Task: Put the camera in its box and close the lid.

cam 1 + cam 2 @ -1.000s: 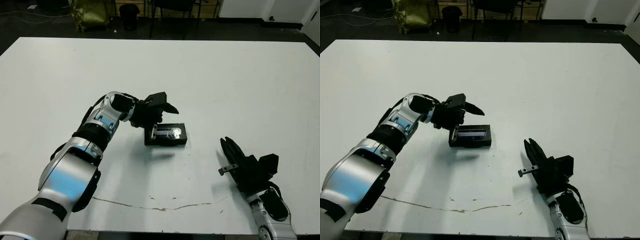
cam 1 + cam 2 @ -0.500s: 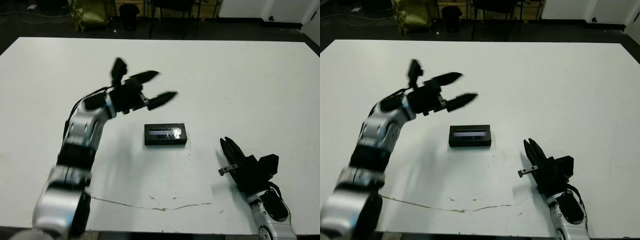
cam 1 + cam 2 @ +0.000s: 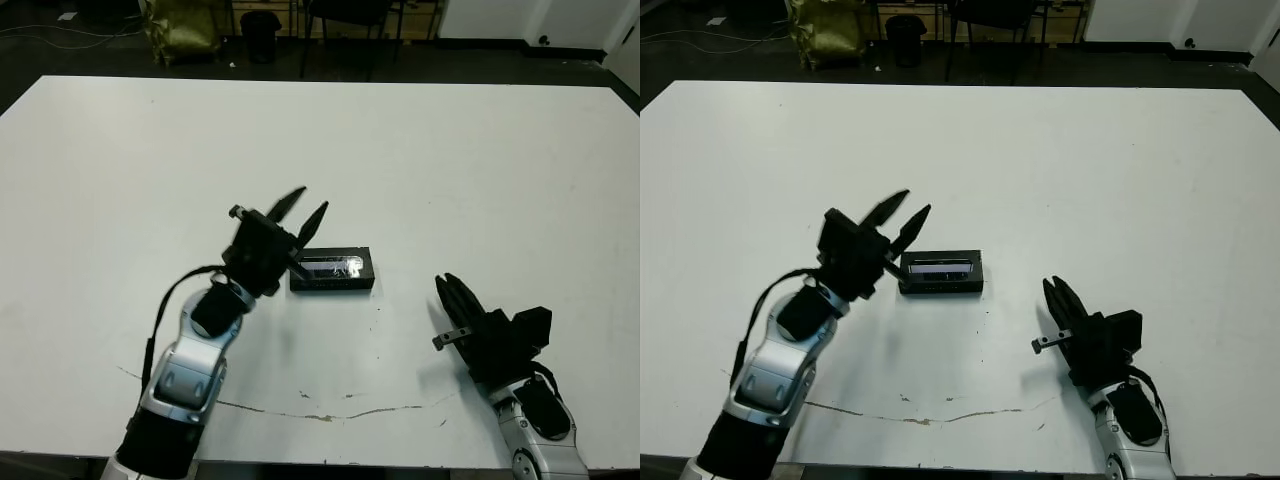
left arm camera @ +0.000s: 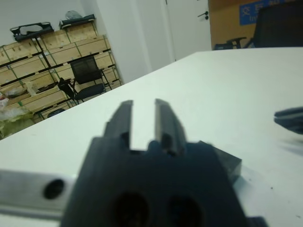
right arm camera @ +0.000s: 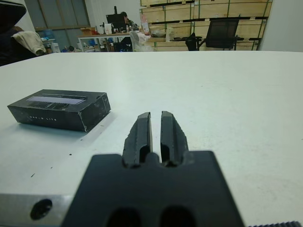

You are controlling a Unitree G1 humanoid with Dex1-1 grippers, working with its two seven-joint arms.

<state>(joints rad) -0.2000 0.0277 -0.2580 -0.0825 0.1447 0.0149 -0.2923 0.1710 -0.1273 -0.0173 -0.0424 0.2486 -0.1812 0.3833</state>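
Resting closed on table [image 3: 480,150]: box [image 3: 331,270], lid [image 5: 57,100] on.

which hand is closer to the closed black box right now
The left hand: its fingers hang just above the box at its left end. The right hand rests on the table further off, toward the near right.

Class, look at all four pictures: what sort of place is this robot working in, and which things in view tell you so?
Probably a workshop or storeroom doubling as a robotics lab. Stacked wooden crates line the wall, black office chairs stand among them, and a cluttered desk sits behind the white table.
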